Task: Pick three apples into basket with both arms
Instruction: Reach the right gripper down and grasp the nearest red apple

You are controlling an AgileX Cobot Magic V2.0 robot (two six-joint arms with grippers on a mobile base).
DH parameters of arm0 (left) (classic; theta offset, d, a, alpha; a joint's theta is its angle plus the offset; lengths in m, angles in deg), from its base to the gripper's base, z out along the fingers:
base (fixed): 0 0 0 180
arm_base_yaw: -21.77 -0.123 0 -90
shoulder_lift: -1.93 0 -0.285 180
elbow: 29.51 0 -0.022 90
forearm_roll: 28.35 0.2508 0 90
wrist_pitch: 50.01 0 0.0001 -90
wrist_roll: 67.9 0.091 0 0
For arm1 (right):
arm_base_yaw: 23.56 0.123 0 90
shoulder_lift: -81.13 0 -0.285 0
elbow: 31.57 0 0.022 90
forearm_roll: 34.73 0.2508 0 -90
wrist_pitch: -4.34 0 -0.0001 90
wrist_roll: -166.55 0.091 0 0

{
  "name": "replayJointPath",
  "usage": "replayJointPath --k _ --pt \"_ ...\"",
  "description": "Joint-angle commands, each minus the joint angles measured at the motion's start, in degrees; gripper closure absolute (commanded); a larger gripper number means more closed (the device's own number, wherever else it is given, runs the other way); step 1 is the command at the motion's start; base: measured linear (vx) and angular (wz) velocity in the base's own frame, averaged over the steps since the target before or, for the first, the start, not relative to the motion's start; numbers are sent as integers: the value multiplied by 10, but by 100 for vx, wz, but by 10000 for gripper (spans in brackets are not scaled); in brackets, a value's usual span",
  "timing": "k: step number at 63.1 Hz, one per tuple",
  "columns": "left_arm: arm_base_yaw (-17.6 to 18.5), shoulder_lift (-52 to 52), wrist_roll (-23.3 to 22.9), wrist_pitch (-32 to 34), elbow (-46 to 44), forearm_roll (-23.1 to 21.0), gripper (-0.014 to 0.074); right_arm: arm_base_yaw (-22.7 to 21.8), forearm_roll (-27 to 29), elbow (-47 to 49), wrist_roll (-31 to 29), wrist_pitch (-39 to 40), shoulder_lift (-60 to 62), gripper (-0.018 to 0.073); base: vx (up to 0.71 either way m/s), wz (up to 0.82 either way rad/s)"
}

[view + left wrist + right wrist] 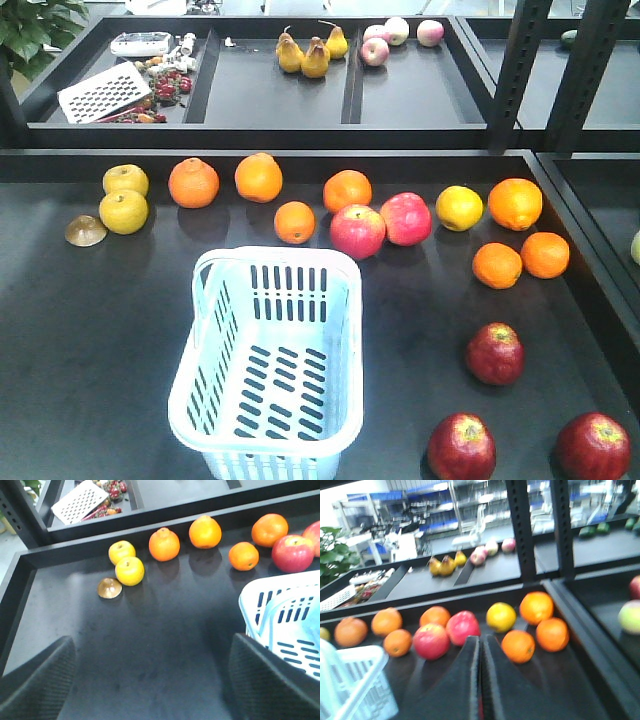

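Pale blue basket (275, 258), three dark-red apples (494, 353) right of it, left fingers (37, 680) spread, right fingers (455, 685) pressed together

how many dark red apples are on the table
3. One dark red apple sits right of the basket, below the oranges; a second and third lie nearer, along the bottom edge. Others may be out of frame.

Black perforated uprights (521, 70), leafy plant (35, 30)

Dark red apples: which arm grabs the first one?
Right. All three dark red apples lie right of the basket; the left gripper, though open, sits beyond the basket's left side. The right gripper must open first.
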Motion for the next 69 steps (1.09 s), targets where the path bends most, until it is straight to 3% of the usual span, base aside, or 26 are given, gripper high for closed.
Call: replayJointPath --k 1,8,16,27,38,46,62,69 --pt "0 4 -6 28 -13 5 11 -3 14 86 -8 -64 -71 568 0 0" --pt "0 4 -6 20 -13 5 11 -3 14 174 -36 -200 -164 568 0 0" --pt "0 4 -6 14 -13 5 11 -3 14 247 -73 -294 -257 568 0 0" --pt "0 4 -6 14 -13 5 11 -3 15 271 -84 -309 -331 567 0 0" --pt "0 4 -6 14 -13 5 11 -3 25 271 -134 -330 -368 517 0 0" --pt "0 4 -6 14 -13 5 11 -3 51 271 -139 -340 -378 392 0 0" --pt "0 4 -6 14 -13 5 11 -3 57 271 -151 -350 -378 -20 0 0" --pt "0 4 -6 14 -13 5 11 -2 67 271 -185 -354 -396 -127 0 0"
